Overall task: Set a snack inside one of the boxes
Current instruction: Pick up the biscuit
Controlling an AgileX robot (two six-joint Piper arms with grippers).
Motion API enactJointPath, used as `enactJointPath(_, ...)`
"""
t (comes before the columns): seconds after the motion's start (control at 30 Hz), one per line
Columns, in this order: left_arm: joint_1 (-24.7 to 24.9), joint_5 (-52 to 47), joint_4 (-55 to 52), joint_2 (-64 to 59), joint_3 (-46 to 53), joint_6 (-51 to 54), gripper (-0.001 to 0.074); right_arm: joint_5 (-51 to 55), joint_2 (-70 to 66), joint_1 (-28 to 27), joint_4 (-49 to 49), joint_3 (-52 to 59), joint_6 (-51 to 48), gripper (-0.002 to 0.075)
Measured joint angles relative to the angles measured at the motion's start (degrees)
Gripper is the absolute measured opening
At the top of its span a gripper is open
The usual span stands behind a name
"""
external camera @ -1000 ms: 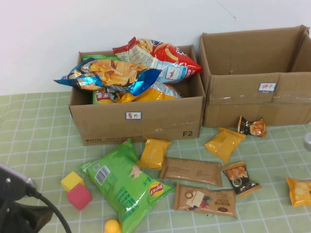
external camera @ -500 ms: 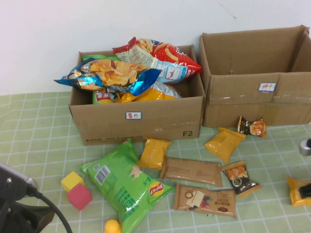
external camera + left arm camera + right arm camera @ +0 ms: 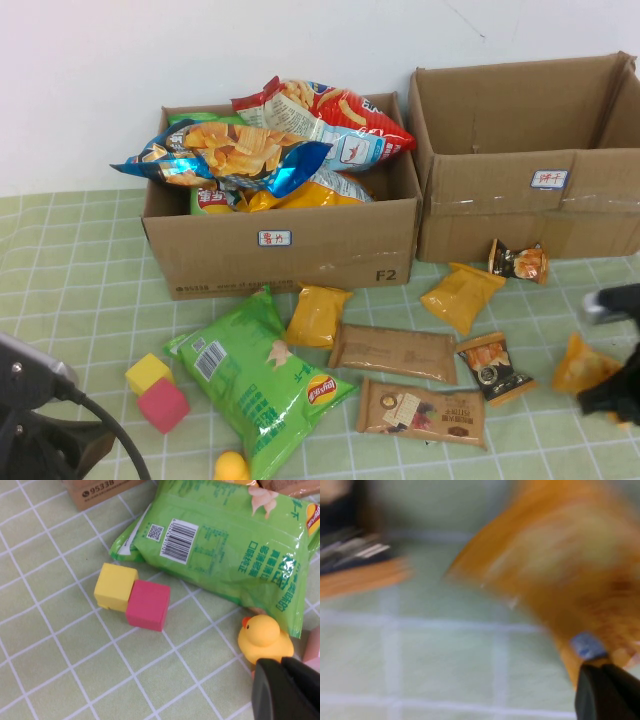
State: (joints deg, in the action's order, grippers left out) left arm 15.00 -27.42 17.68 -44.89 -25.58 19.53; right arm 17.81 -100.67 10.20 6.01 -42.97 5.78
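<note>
At the high view's lower right edge, the right gripper [image 3: 612,397] is clamped on an orange snack [image 3: 583,365], tilted up off the worktop [image 3: 80,250]. The empty box [image 3: 520,160] lies up-frame at upper right. The left gripper [image 3: 285,690], closed and empty, sits lower left, farther off.

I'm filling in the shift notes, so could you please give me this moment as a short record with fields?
Right gripper: at the table's right edge, shut on the orange snack packet, which is tilted up
Left gripper: low at the near left, shut, holding nothing, next to the rubber duck
Left box: heaped with chip bags
Right box: no snacks visible inside
Loose on table: green chip bag, two brown bars, several small packets
Toys: yellow cube touching red cube
</note>
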Motion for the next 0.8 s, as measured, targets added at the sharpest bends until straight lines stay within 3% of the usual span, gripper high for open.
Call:
enactJointPath(0.17,0.0,0.61,0.42,0.0,0.0,0.0,-0.0002,2.61,-0.09,4.11,-7.83,-2.2,-14.97,-0.0002)
enactJointPath(0.33,0.0,0.84,0.5,0.0,0.0,0.0,-0.0002,10.27,-0.09,4.98,-6.48,-8.28,-16.02,0.0029)
enactJointPath(0.43,0.0,0.84,0.5,0.0,0.0,0.0,-0.0002,13.85,-0.13,4.98,-3.88,-12.44,-11.09,0.014)
enactJointPath(0.63,0.0,0.84,0.5,0.0,0.0,0.0,-0.0002,13.59,-1.12,4.98,4.06,-16.19,2.97,0.0512)
enactJointPath(0.7,0.0,0.84,0.5,0.0,0.0,0.0,-0.0002,13.15,-2.54,4.98,5.13,-16.3,5.16,0.0577)
enactJointPath(0.8,0.0,0.95,0.5,0.0,0.0,0.02,-0.0002,13.07,-5.61,4.98,5.78,-16.54,7.28,0.061)
